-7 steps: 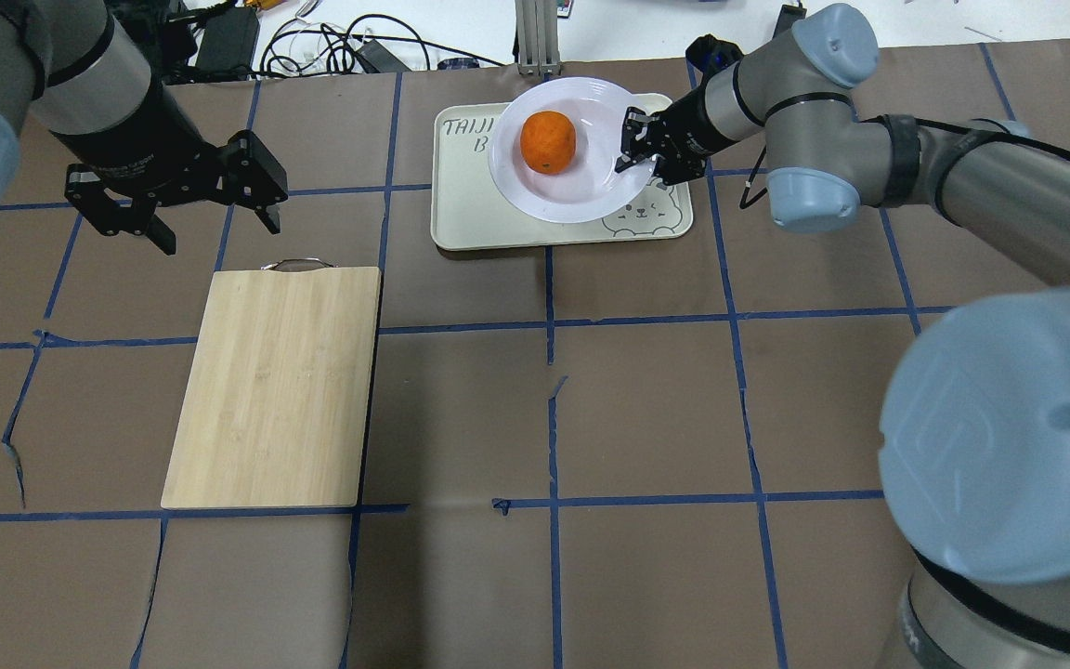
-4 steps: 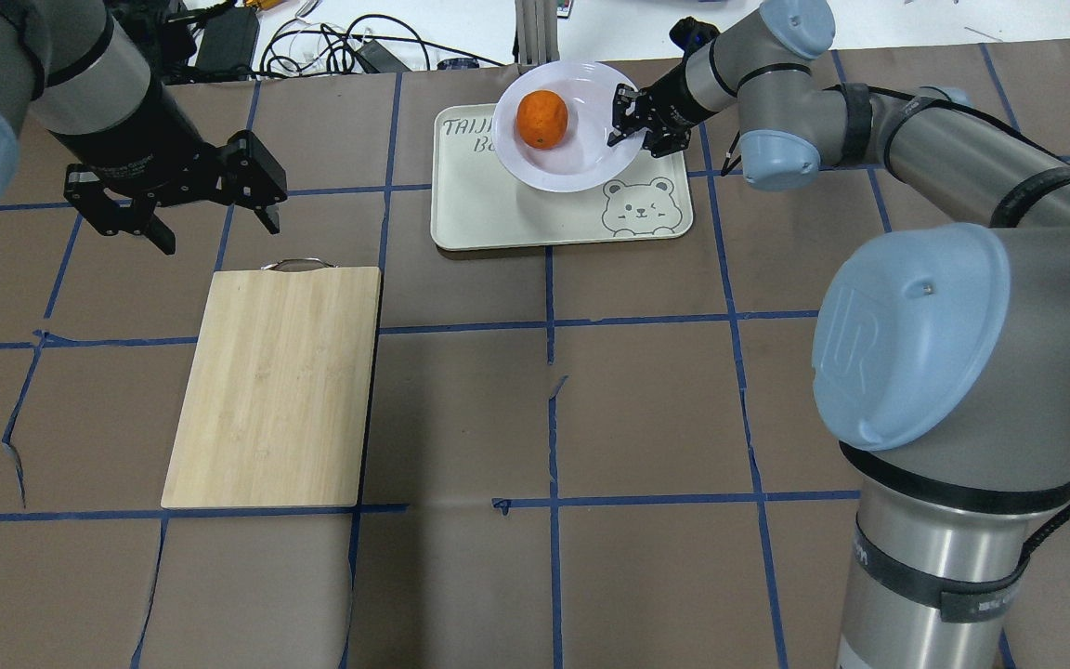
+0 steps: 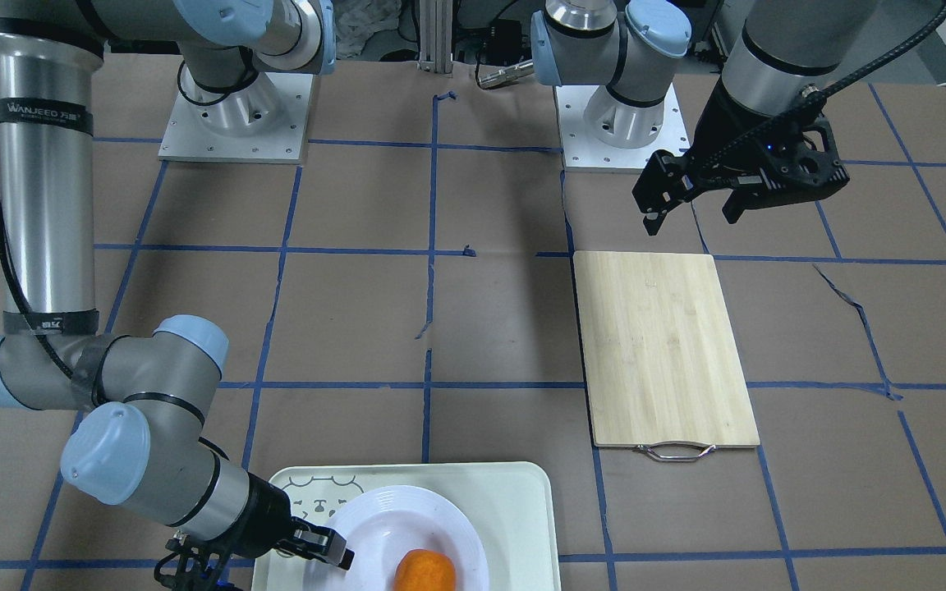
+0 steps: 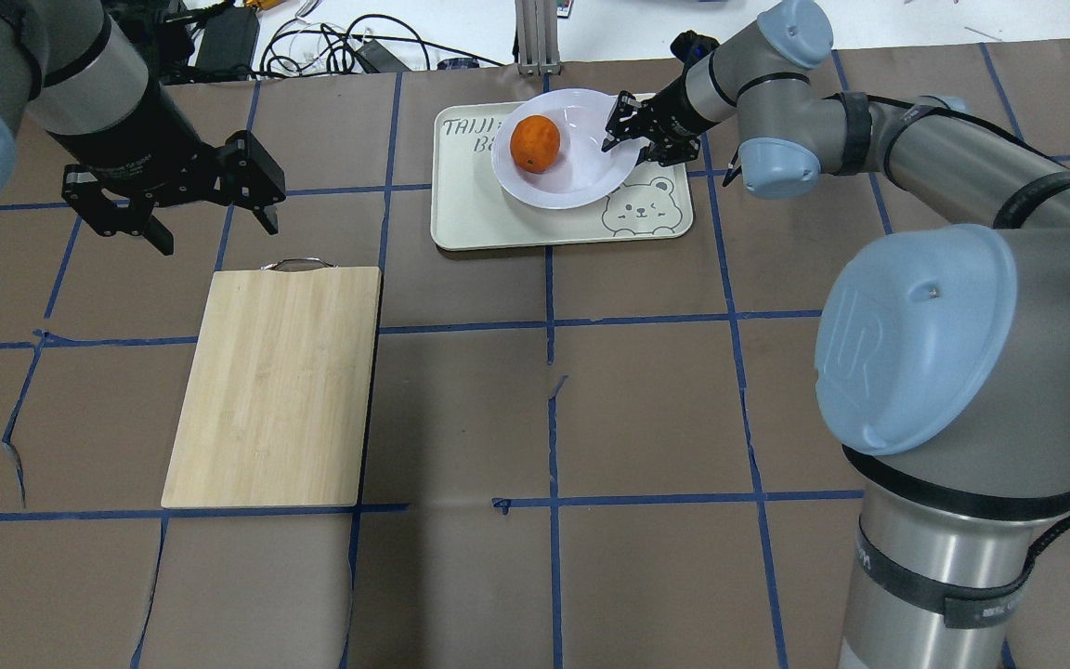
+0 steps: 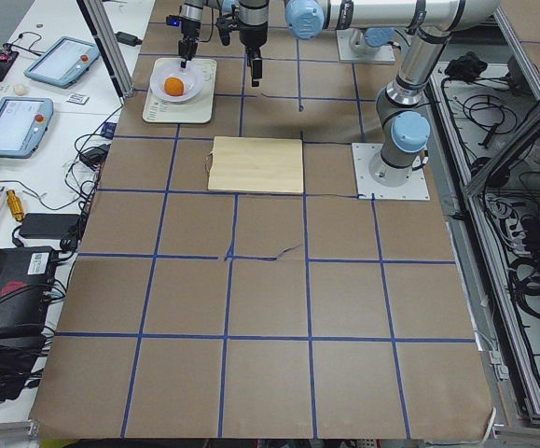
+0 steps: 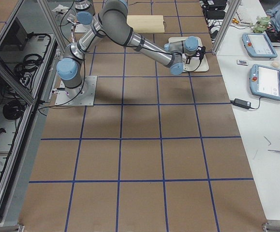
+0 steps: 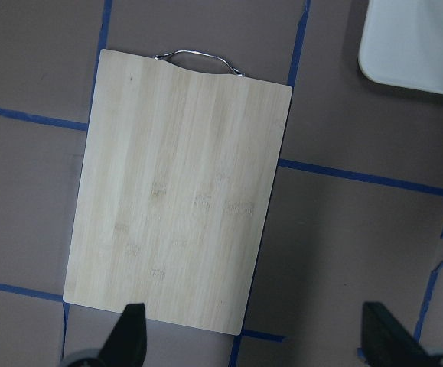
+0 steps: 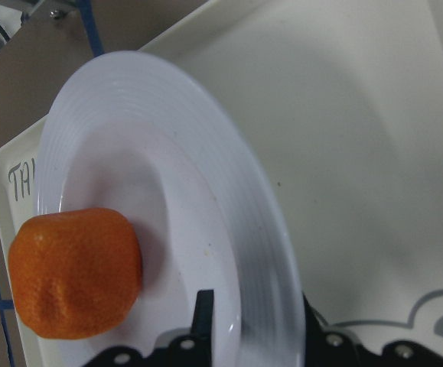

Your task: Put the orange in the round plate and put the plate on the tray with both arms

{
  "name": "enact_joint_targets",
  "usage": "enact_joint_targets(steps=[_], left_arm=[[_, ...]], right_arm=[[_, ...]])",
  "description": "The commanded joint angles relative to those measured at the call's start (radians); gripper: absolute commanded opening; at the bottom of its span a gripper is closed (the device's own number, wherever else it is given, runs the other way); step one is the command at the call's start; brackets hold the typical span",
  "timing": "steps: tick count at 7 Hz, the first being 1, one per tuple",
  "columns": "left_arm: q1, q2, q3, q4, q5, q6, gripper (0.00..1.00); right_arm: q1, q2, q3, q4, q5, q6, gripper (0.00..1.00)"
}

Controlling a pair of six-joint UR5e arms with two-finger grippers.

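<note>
The left end effector [image 4: 219, 234] hangs above the counter [image 4: 646, 390] with its fingers spread, and the cutting board [image 4: 275, 386] lies just nearside of it. Over the tray [image 4: 484, 218], the orange [image 4: 535, 143] sits in the plate [image 4: 572, 181], left of the right end effector [image 4: 625, 139], which is letting go of the plate's rim. The plate seems slightly tilted.
</note>
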Motion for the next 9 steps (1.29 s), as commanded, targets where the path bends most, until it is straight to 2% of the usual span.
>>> enact_joint_targets(steps=[1,3,4,5,6,7,8,9], left_arm=[[0.0,-0.001,0.001,0.0,-0.001,0.0,1.0],[0.0,-0.001,-0.001,0.002,-0.004,-0.012,1.0],[0.0,-0.001,-0.005,0.003,-0.004,-0.011,1.0],[0.0,-0.001,-0.01,0.003,-0.001,0.003,1.0],[-0.001,0.0,-0.01,0.003,-0.004,0.003,1.0],[-0.003,0.0,-0.01,0.003,-0.001,0.003,1.0],[-0.005,0.0,-0.008,0.002,-0.001,0.003,1.0],[-0.008,0.003,-0.008,0.002,-0.004,0.005,1.0]], right_arm=[[-0.003,-0.115,-0.006,0.181,-0.202,-0.185,0.88],[-0.006,-0.319,0.005,0.417,-0.378,-0.324,0.99],[-0.003,-0.443,0.005,0.602,-0.445,-0.338,1.0],[-0.001,-0.564,0.023,0.752,-0.474,-0.347,1.0],[-0.001,-0.661,0.081,0.797,-0.484,-0.361,1.0],[-0.001,-0.717,0.156,0.787,-0.505,-0.373,1.0],[-0.003,-0.717,0.191,0.755,-0.501,-0.375,1.0],[-0.003,-0.714,0.189,0.742,-0.494,-0.375,1.0]])
